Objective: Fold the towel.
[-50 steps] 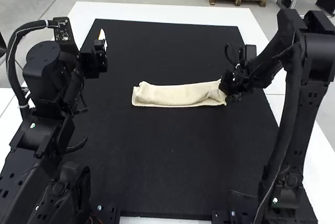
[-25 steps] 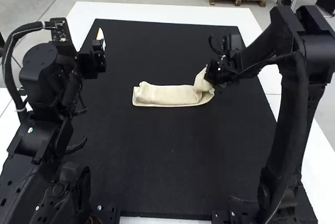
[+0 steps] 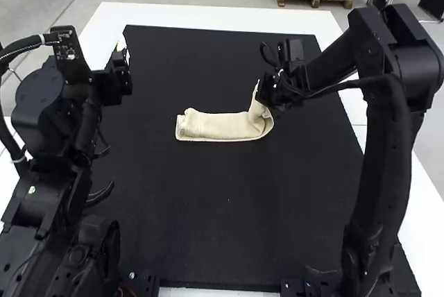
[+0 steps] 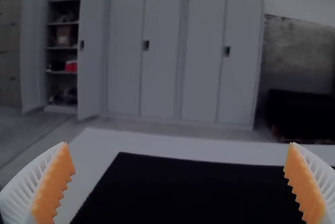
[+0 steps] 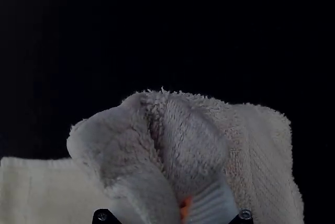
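**Right claw [image 3: 262, 94] lifts and draws in the end of a long cream terry towel [image 3: 215, 125]**

At left, the left claw [image 3: 122, 46] stands wide apart, slightly farther left than a moment ago, well apart from the towel. The towel's left part lies as a narrow folded strip mid-mat; its right end, flat before, now curls up, pinched in the right claw. The rectangular black mat [image 3: 173, 207] stretches around it, its edges well apart from the cloth.

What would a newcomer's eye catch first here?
Probably the pale towel on the black mat, a narrow strip with one end raised in the right end effector. Next, the left end effector's bright orange pads, spread wide apart near the mat's left edge.
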You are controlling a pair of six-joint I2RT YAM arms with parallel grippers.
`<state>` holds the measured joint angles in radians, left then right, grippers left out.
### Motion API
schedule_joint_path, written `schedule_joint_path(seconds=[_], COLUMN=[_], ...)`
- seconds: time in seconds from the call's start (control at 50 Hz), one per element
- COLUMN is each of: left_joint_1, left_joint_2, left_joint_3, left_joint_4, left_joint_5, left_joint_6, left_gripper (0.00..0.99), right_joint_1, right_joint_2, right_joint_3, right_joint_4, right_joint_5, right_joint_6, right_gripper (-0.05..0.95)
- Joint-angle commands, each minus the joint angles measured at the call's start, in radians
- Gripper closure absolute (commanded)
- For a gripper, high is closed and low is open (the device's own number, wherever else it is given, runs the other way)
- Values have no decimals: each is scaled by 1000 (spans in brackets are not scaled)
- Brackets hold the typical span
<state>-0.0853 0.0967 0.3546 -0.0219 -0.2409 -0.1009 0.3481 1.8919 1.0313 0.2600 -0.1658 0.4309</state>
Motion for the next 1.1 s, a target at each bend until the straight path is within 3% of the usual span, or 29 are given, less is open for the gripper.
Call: schedule_joint_path(seconds=[0.0, 0.52, 1.08], left_joint_1=[-1, 2, 18], left_joint_2=[-12, -57, -84], left_joint_3=[-3, -3, -14], left_joint_4=[0, -24, -38], left_joint_5=[-20, -24, -26], left_joint_6=[18, 17, 26], left_gripper=[52, 52, 51], right_joint_1=[51, 232, 333], right_joint_2=[-20, 49, 148], right_joint_3=[38, 101, 196], right_joint_4=[7, 4, -4], right_joint_5=[32, 124, 169], right_joint_6=[23, 39, 39], right_gripper=[902, 902, 902])
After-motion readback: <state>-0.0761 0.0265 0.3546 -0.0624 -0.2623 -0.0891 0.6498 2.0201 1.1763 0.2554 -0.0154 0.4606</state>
